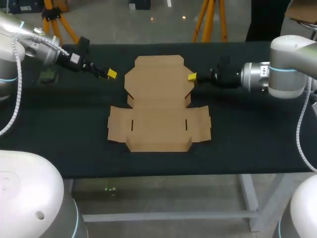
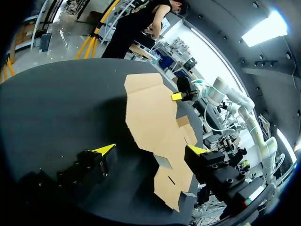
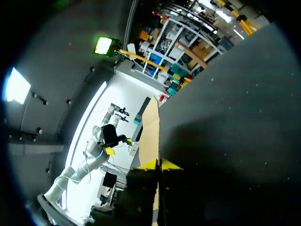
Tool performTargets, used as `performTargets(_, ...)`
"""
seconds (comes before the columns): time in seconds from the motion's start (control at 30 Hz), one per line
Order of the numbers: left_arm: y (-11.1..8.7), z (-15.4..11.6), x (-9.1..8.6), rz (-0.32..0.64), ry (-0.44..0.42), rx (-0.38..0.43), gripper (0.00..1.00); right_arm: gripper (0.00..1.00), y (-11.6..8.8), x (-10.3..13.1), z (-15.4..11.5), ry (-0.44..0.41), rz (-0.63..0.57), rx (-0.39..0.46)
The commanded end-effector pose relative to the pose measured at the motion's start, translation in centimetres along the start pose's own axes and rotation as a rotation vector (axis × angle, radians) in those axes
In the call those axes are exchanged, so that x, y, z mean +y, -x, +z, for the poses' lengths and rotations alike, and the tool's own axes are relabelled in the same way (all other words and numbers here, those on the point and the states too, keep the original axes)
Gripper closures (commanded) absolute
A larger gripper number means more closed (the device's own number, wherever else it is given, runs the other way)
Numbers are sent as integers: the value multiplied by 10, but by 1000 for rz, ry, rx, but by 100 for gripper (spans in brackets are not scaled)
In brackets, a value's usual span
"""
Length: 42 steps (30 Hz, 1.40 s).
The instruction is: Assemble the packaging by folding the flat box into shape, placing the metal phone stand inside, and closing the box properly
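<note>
Right wrist view: the right pincer (image 3: pixel 160 165) is closed, with both yellow tips nipping the edge of the flat box (image 3: pixel 151 127). The left pincer (image 2: pixel 151 150) stands wide open and holds nothing, near the box's opposite edge. The box lies unfolded mid-worktop (image 1: pixel 59 148), between both arms.

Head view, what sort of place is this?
Likely a robotics test bench for packaging work: a dark table holds an unfolded flat cardboard box, with the left gripper and right gripper of two robot arms at its sides.
</note>
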<state>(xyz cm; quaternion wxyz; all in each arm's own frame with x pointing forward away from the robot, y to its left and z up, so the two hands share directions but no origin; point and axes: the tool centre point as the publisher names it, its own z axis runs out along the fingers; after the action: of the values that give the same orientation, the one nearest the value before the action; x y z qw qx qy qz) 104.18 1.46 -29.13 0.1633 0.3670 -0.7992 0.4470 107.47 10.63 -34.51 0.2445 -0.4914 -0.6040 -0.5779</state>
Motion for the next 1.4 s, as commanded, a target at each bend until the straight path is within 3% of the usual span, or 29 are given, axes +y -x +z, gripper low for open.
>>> performTargets(0.03, 6, 7, -1, 27, -31, -33, 0, 100, 0, 3, 0, 0, -15, 29)
performTargets(0.13, 10, 9, -4, 70, -62, -116, 0, 100, -3, 6, 0, 1, -28, 39)
performTargets(0.4, 17, 13, -14, 161, -189, -141, 0, 100, -12, 10, 3, 15, -75, 79)
performTargets(0.8, 18, 13, -15, 161, -186, -137, 0, 100, -19, 18, 4, 57, -132, 119)
performTargets(1.07, 18, 26, -29, 272, -160, -44, 0, 100, -18, 22, 8, 59, -147, 152)
performTargets(1.4, 27, 38, -44, 332, -170, 26, 0, 100, -24, 26, 8, 62, -169, 189)
